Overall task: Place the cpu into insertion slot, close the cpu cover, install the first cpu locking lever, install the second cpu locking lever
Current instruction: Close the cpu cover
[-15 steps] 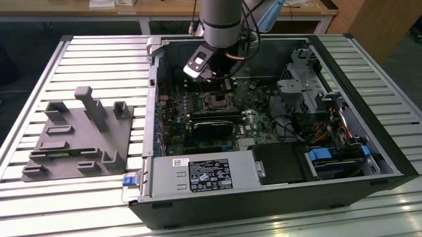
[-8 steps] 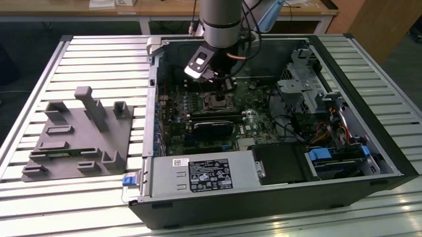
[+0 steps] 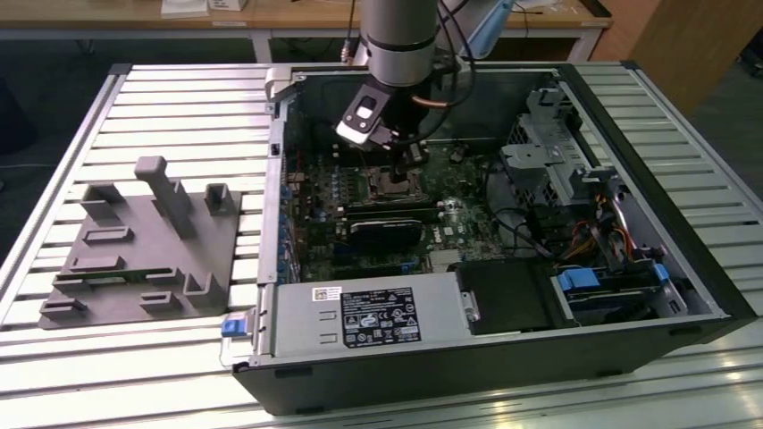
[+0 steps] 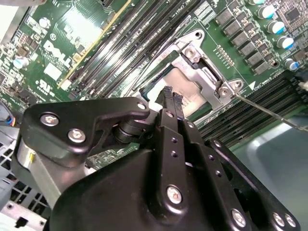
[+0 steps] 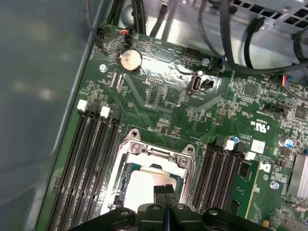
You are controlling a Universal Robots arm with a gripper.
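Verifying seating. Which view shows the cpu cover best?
First wrist view: the cpu cover lies nearly face-on, three sides visible. Second wrist view shows it obliquely, partly behind the pincer. Exterior view: small, beneath the arm.

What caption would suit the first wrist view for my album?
Shut pincer over the cpu, framed by the silver cpu cover.

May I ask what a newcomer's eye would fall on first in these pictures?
The open computer case on the slatted table, with the arm reaching into it. In the first wrist view the shut black claw sits over the silvery cpu framed by the cpu cover. A grey moulded tray lies at the exterior view's left.
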